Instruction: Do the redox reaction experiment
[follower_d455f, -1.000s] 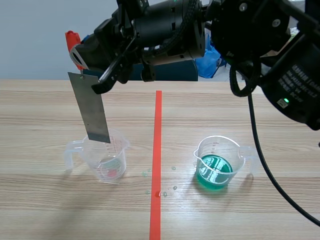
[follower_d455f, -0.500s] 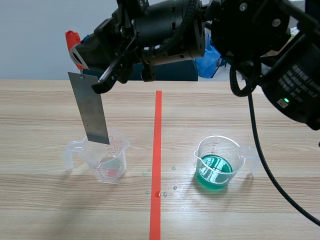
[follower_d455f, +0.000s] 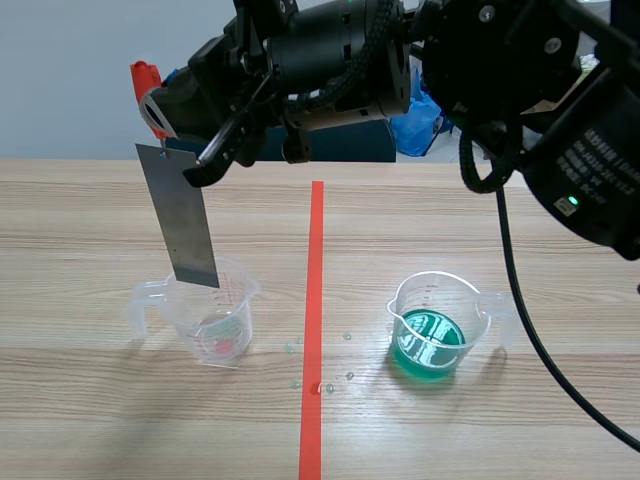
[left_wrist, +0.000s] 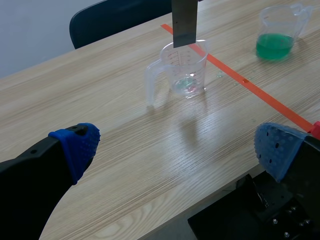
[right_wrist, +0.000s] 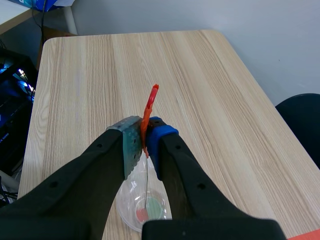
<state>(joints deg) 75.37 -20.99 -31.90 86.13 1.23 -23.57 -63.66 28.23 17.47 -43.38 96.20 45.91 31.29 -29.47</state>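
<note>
Overhead, the right arm reached in from 3 o'clock and crossed well past the orange-red tape line. Its jaws were clamped on a red clip, seen edge-on between the pads in the right wrist view. A flat grey metal strip hung from that clip, slightly tilted, directly over the clear beaker. The strip's lower edge sat level with the beaker's rim; whether it dipped inside could not be told. The beaker stood on the worktop at 9 o'clock of the tape line, its handle pointing to 9 o'clock, with a little reddish and greenish residue at its bottom.

At 3 o'clock of the line, well apart from the first, stood a second beaker holding green liquid. A few small droplets lay on the worktop beside the tape, between the two beakers.

The left arm was held well above the worktop's near edge, its jaws wide apart with nothing between the blue pads. The clear beaker and the strip lay ahead of it at 12 o'clock, and the green one toward 2 o'clock.
</note>
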